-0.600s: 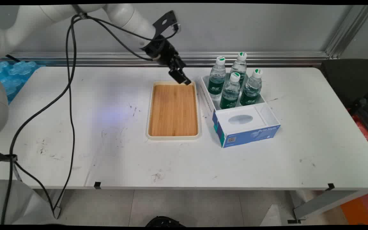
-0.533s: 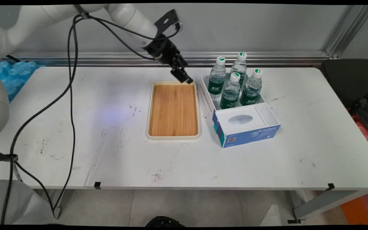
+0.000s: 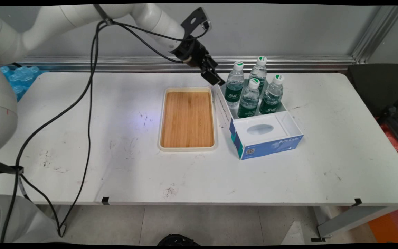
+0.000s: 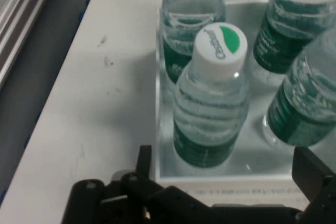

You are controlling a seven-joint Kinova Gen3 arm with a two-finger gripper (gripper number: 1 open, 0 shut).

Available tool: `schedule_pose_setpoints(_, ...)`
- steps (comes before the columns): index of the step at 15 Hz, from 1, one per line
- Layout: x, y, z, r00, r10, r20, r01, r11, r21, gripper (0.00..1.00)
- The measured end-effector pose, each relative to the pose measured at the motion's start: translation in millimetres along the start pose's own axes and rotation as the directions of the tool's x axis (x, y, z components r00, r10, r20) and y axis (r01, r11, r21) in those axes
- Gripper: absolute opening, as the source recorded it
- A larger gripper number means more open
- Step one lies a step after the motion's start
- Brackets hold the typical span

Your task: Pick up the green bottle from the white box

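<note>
Gripper [image 3: 215, 79], fingers [image 4: 310, 174] apart and empty, above the box [image 3: 290, 121] beside the nearest bottle [image 3: 235, 84] of four on the worktop [image 3: 116, 166]; bottle likely heavy, smooth, best gripped mid-body; tray [image 3: 187, 148] alongside

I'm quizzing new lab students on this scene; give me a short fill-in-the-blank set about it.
1. The white box holds ____ water bottles.
2. The bottles' labels are ____.
3. The wooden tray carries ____.
4. The gripper, its fingers open, hangs nearest the bottle with the ____ cap.

Missing words: four; green; nothing; white-and-green
</note>
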Motion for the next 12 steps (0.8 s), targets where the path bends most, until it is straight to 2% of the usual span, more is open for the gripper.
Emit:
schedule_pose_setpoints(8,-0.6,-6.0,37.4,0.997,-0.002,-0.074,0.002,1.000,0.000,1.00)
schedule_pose_setpoints(12,-3.1,-7.6,49.0,0.996,-0.004,-0.093,0.004,1.000,-0.004,1.00)
